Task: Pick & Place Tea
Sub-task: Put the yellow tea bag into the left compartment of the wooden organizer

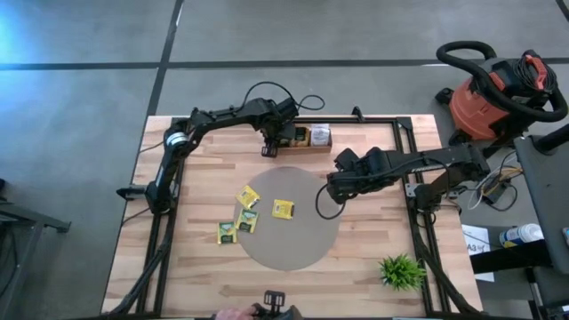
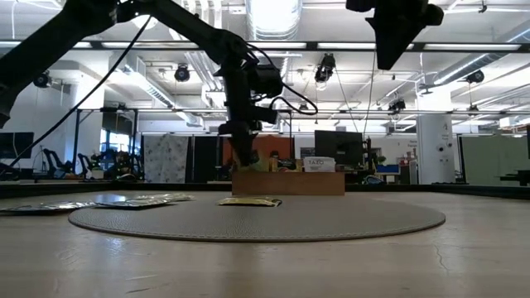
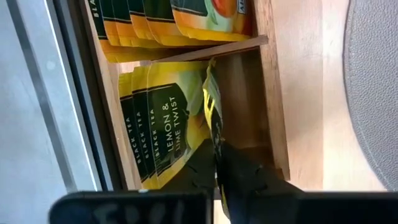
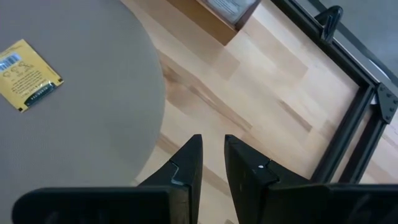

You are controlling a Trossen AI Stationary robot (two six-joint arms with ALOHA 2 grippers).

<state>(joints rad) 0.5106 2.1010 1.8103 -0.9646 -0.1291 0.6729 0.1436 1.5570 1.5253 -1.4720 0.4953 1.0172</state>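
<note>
Already the brown wooden divided tray (image 1: 307,137) under the left gripper (image 1: 269,146) holds rows of yellow tea packets (image 3: 155,134), and that gripper's fingers pinch one yellow packet (image 3: 211,109) edge-on inside a compartment, seemingly about to let it go. Four small yellow square packets (image 1: 247,197) remain on or just off the round grey mat (image 1: 293,240), beside the right gripper (image 4: 211,163), whose fingers hover narrowly apart and empty over the mat's edge.
</note>
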